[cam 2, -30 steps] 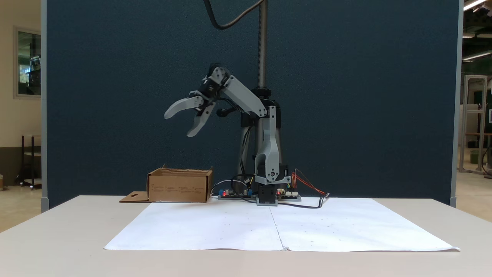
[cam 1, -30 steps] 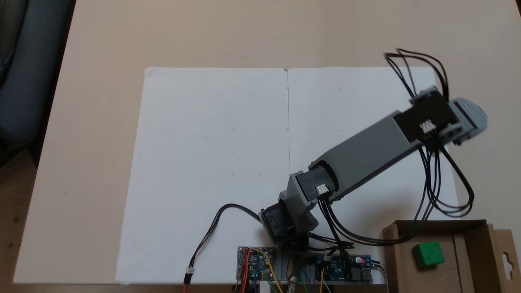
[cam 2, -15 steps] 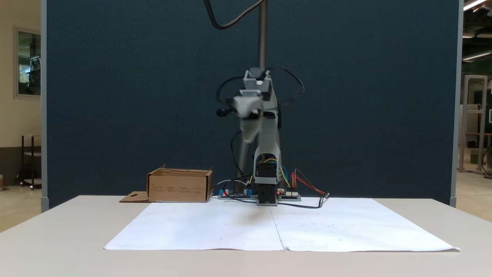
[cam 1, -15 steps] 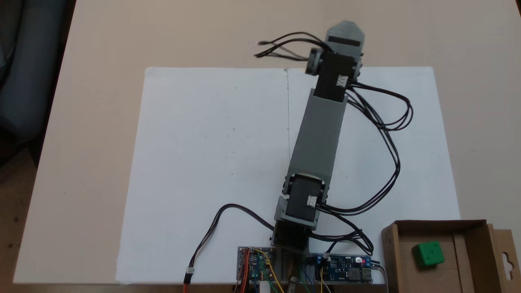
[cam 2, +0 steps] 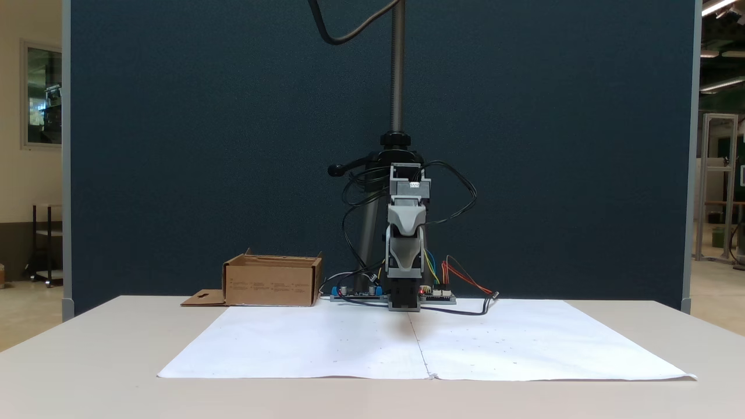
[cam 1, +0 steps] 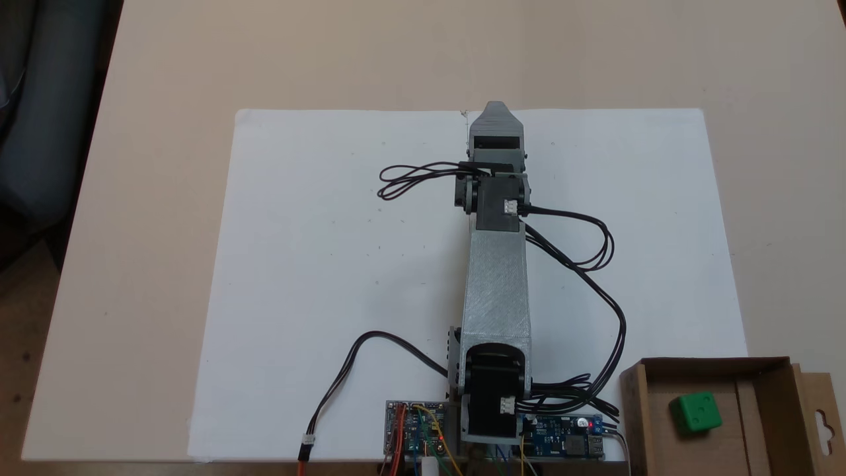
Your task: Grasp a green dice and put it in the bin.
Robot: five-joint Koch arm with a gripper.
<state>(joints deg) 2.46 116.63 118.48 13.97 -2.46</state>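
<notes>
The green dice [cam 1: 694,412] lies on the floor of the bin [cam 1: 772,404], a shallow brown cardboard box at the lower right of a fixed view, with its hang-hole flap on the right. In the other fixed view the bin [cam 2: 270,283] stands left of the arm's base and its walls hide the dice. My gripper [cam 1: 496,118] reaches out over the far edge of the white paper, far from the bin, with nothing in it. It points straight at the front camera [cam 2: 405,240], its jaws stacked one over the other, so the gap between them cannot be read.
A white paper sheet [cam 1: 330,264] covers the middle of the table. Circuit boards [cam 1: 416,433] and looping black cables [cam 1: 598,264] sit around the arm's base. A camera pole [cam 2: 397,70] rises behind the arm before a dark blue partition.
The arm has swung from above the bin's side round to the centre line and lowered. The gripper, open a second ago, now points forward. The dice has stayed in the bin.
</notes>
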